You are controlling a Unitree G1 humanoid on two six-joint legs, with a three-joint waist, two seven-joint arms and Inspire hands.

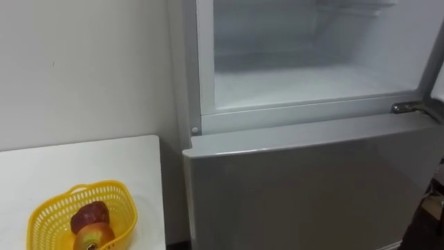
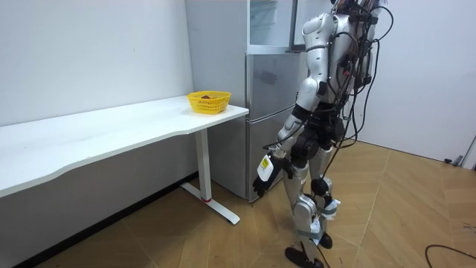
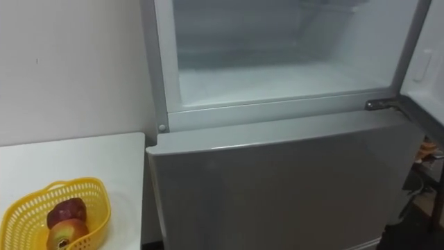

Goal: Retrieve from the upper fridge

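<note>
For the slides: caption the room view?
Robot stands facing the fridge, left hand hanging low; yellow basket on the white table beside it.

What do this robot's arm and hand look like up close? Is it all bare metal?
Not bare metal. The left arm wears smooth silvery-white shells, rounded at the shoulder, with black sections at the joints between them. The left hand is black and human-shaped, with a small white tag on its back.

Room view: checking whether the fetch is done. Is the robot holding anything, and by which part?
The left hand hangs open and empty in front of the fridge; for the right hand it cannot be told. The yellow basket holds fruit.
</note>
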